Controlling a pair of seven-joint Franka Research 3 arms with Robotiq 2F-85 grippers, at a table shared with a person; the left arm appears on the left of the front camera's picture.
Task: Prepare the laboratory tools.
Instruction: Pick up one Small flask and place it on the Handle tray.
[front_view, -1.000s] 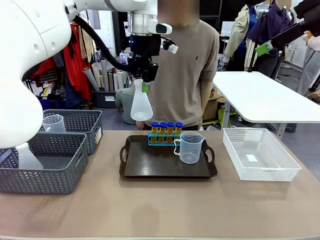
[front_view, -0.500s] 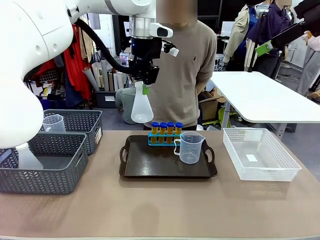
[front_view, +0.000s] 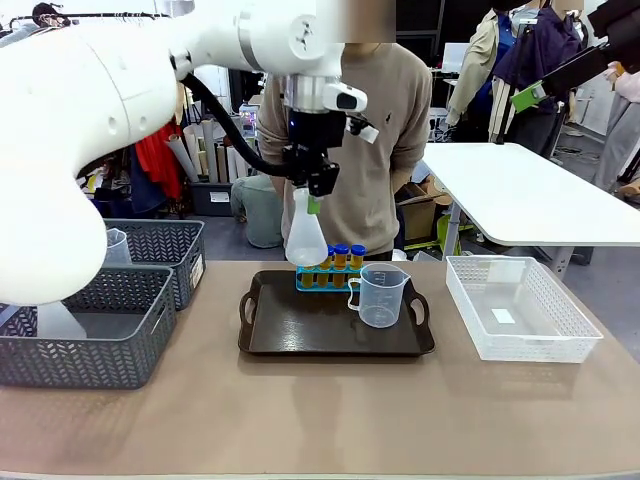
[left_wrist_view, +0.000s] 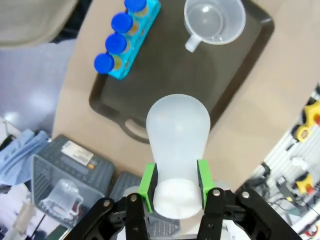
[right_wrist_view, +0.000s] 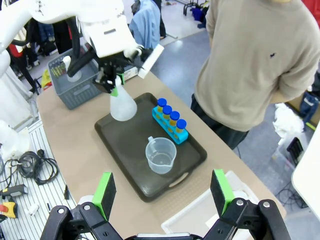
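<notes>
Above the dark tray (front_view: 300, 340), the frosted conical flask (front_view: 305, 237) is pinched at its neck by the left gripper (front_view: 313, 190); it is judged light, smooth, slip-prone.

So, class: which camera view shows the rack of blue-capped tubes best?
The right wrist view: the rack of blue-capped tubes stands unobstructed on the tray, all four caps visible. In the front view the held flask hides its left end. The left wrist view cuts one tube off at the top edge.
</notes>
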